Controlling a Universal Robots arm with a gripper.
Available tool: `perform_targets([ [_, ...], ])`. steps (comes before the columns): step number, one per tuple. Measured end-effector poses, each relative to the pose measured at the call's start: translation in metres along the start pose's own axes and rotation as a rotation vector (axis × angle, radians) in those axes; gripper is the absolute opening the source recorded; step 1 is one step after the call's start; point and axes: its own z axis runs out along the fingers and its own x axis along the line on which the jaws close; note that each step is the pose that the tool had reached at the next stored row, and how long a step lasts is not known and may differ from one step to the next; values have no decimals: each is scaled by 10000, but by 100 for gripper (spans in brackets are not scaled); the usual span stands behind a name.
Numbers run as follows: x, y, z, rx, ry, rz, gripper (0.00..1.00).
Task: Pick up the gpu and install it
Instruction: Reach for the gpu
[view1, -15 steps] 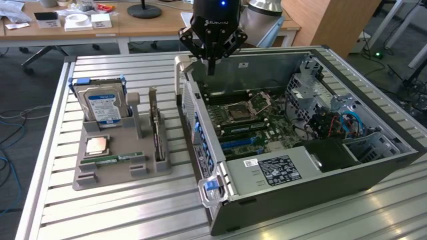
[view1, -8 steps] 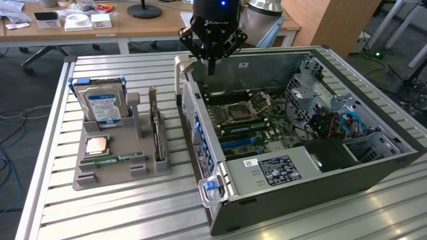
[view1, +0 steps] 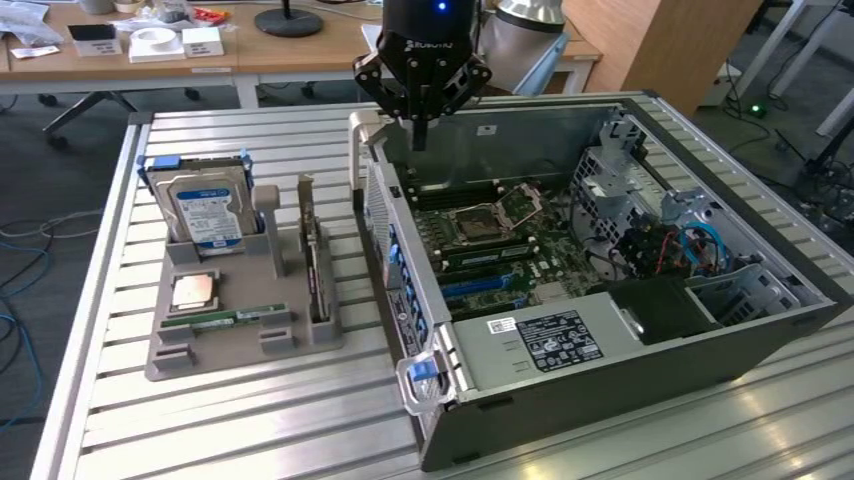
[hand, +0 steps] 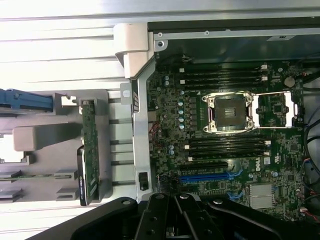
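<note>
The gripper (view1: 419, 132) hangs over the far wall of the open case (view1: 641, 385), fingers pressed together and holding nothing. The gpu (view1: 314, 255) stands on its edge in the grey tray (view1: 220, 352), just beside the case.

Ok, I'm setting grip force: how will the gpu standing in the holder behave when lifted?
The gpu looks like a thin rigid board, so probably stiff and light. It stands on edge in a slot of the grey holder, so it may bind if pulled crooked.
</note>
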Motion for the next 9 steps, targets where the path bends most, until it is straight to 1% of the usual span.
perform_targets([
  [9,46,-3,-1,0,0,0,11],
])
